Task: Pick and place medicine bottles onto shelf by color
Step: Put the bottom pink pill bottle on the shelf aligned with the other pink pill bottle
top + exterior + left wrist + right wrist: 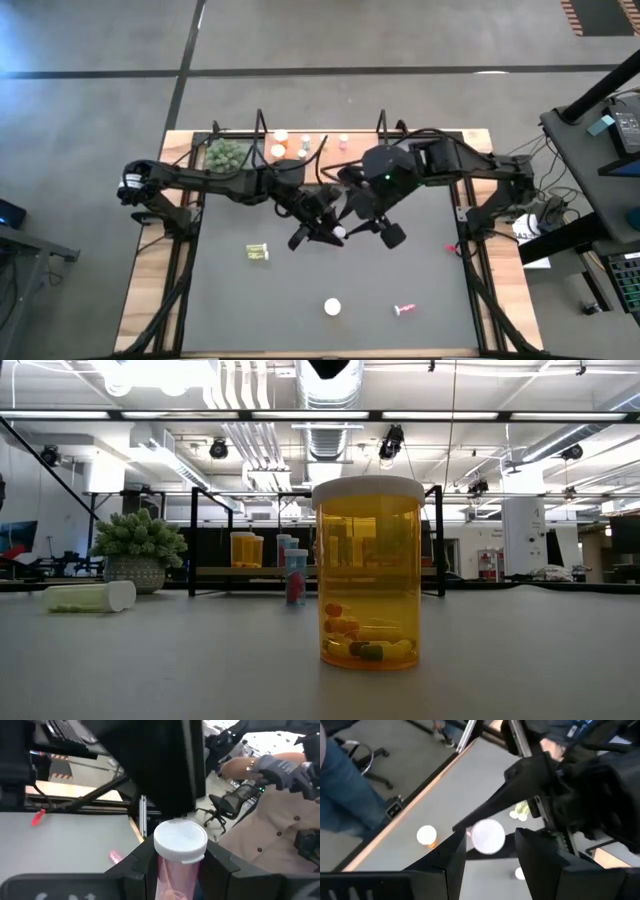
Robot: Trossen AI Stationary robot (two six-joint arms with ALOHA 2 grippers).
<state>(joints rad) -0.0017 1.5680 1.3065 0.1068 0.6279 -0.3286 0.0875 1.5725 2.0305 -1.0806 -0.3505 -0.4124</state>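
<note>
High view straight down; low view level at table (560, 660); wrist views close, share pink bottle (175, 865)

We note a pink bottle (176, 865) with a white ribbed cap, raised above mid-table, cap end up in the left wrist view; its cap (340, 232) shows as a white dot from above. An orange bottle (367, 573), white-capped, stands upright near the front edge of the mat, holding a few mixed pills at its base. Two yellow-green bottles lie side by side left of centre. Two small pink bottles lie flat: one (404, 309) near the front, one (451, 247) by the right edge. The shelf (300, 147) sits at the table's far side, carrying orange bottles (246, 549) at its left and a pink one (343, 141) further right.
</note>
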